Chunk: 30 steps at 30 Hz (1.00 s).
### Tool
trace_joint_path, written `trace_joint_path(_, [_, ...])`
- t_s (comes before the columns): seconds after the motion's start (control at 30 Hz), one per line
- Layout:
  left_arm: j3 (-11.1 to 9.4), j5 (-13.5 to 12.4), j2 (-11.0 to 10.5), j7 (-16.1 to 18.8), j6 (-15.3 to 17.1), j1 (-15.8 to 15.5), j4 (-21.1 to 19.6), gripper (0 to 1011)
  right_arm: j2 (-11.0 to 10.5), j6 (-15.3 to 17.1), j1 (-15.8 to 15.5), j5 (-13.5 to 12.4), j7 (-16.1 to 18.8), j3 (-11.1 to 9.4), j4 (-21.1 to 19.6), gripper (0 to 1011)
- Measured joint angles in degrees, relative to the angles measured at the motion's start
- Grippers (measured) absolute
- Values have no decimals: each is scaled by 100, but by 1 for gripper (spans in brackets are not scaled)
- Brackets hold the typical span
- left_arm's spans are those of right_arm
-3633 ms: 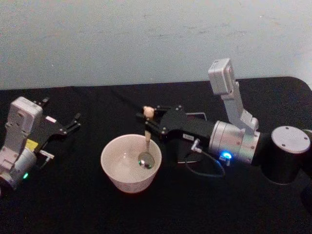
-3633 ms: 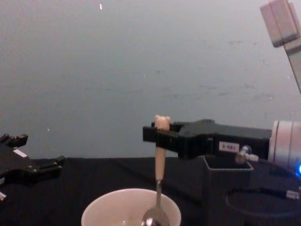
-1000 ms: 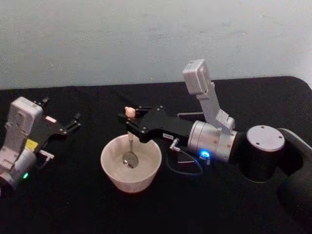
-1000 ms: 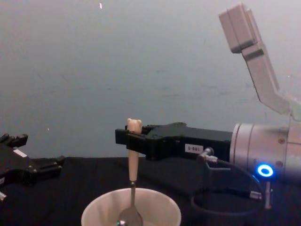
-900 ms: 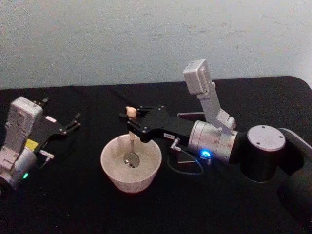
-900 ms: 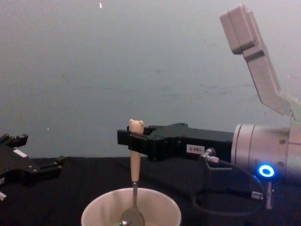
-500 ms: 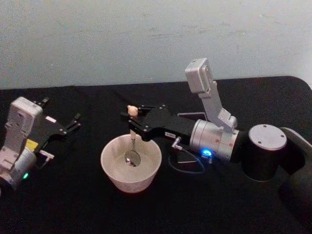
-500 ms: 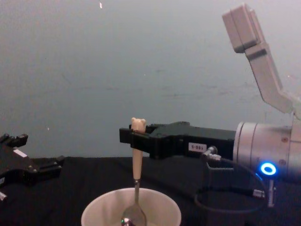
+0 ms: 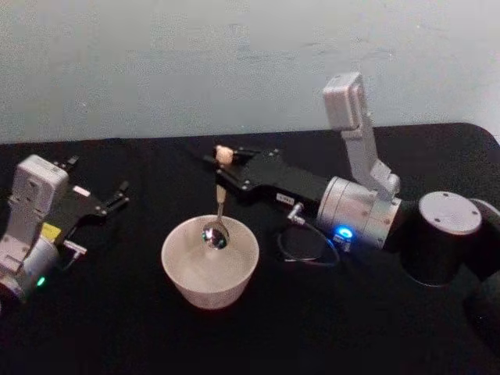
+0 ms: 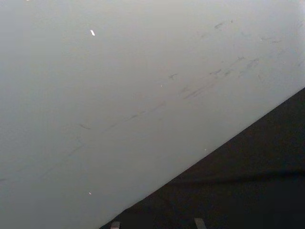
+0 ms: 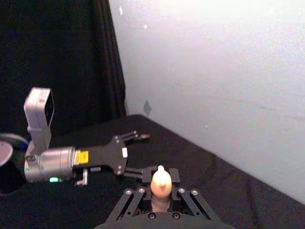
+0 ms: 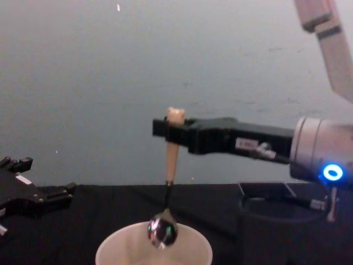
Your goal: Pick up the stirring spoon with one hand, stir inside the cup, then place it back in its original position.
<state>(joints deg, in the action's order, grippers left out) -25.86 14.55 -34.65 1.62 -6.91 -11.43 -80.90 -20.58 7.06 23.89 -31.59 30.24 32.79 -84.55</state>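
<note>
Right end effector (image 9: pixel 225 166), held level, grips stirring spoon (image 9: pixel 220 199) over cup (image 9: pixel 207 285).

Table (image 9: pixel 117 336): covered in black cloth, runs back to the wall.
Wall (image 9: pixel 195 70): pale, lightly scuffed, behind the table.
Curtain (image 11: pixel 57 62): black, hangs beside the wall.

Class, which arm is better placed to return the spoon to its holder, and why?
Right. The right end effector is shut on the spoon over the cup, and the holder stands just below that arm. The left end effector rests open, far off to the left.
</note>
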Motion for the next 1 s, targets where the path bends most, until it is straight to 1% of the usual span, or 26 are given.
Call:
trace_joint_path(0.23, [0,0,0,0,0,0,0,1001,-114,14,-114,-252,-188,-270,-344,213])
trace_joint_path(0.27, [0,0,0,0,0,0,0,1001,-114,14,-114,-252,-188,-270,-344,213])
trace_joint_path(0.4, [0,0,0,0,0,0,0,1001,-179,-10,-164,-366,-274,-390,-484,213])
trace_joint_path(0.57, [0,0,0,0,0,0,0,1001,-250,-34,-215,-451,-335,-478,-599,213])
trace_joint_path(0.77, [0,0,0,0,0,0,0,1001,-373,-69,-295,-546,-409,-604,-733,213])
trace_joint_path(1.0, [0,0,0,0,0,0,0,1001,-530,-117,-416,-679,-518,-812,-847,213])
